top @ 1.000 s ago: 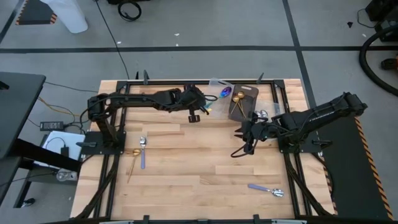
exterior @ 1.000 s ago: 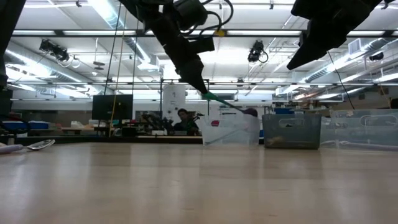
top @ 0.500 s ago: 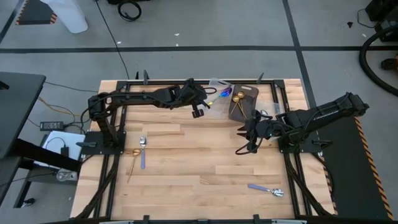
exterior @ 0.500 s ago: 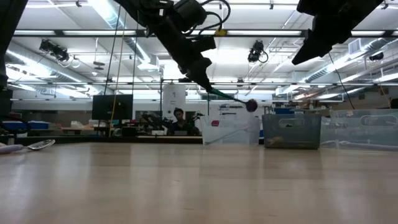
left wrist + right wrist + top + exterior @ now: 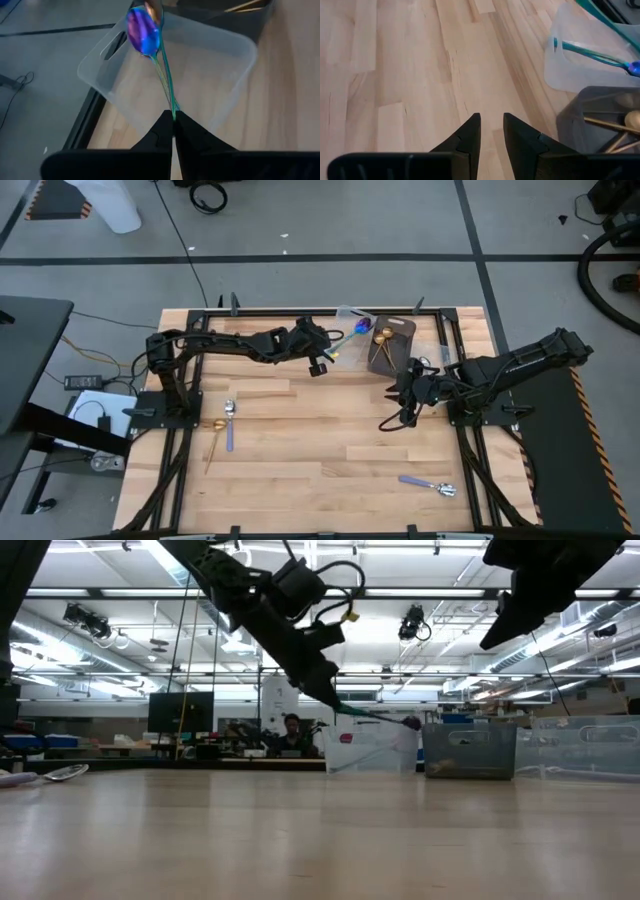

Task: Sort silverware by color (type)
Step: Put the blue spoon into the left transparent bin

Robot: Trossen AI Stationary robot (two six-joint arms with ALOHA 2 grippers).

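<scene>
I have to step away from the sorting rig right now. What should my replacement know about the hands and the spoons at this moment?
Left hand: shut on an iridescent spoon, held by its handle over the clear tray at the table's far edge; not yet released.
Right hand: open, empty, above bare table near the dark bin.
Done: gold spoons lie in the dark bin; an iridescent spoon shows at the clear tray in the right wrist view.
Left: a gold and a silver spoon lie loose near the left arm's base, and one spoon on the near right.
</scene>
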